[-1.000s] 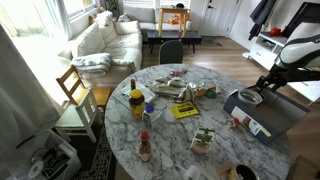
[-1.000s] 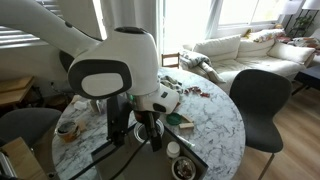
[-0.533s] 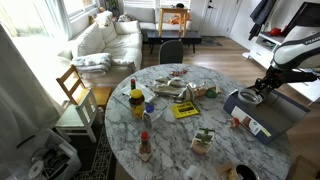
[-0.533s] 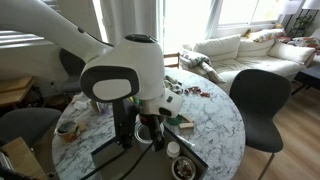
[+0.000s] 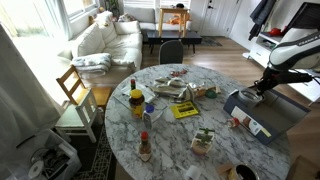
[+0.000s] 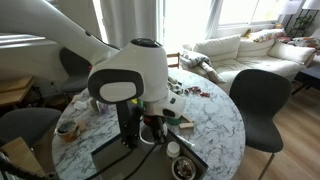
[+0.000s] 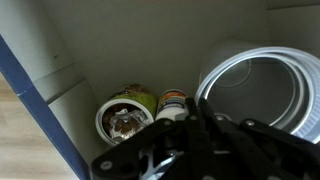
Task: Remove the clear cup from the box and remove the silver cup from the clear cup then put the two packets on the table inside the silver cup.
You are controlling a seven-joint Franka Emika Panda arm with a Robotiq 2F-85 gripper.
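the arm (image 5: 288, 52) reaches in over the edge of the round marble bench (image 5: 170, 140) and holds the fingers (image 5: 251, 95) low over the box (image 5: 272, 120), a shallow blue-grey bin at the bench's rim on the arm's side. in the wrist view the fingers (image 7: 200, 138) show dark and close together, reaching up from the lower edge to mid-picture, but i cannot tell whether they touch anything. just beyond them, inside the box (image 7: 110, 50), the clear cup (image 7: 207, 85) stands upright and is seen from above as pale concentric rims. the grey round within those rims looks to be the silver cup (image 7: 265, 90) nested in it, though the rings are blurred. beside the cups, towards the box's wall, sit a small open tin with brown contents (image 7: 125, 122) and a little tub with an orange-and-white top (image 7: 172, 103). the tub lies between the tin and the cups and close against both. past the box's blue edge a strip of wooden floor (image 7: 20, 140) shows. out on the bench, well apart from the box, are a yellow bottle (image 5: 136, 100), a flat yellow packet (image 5: 185, 110), a red-capped bottle (image 5: 145, 148) and a small potted plant (image 5: 203, 140). in an exterior view the white arm (image 6: 130, 80) fills the foreground and hides part of the box, with a dark chair (image 6: 255, 100) and a pale sofa (image 6: 240, 45) behind the bench (image 6: 215, 115).
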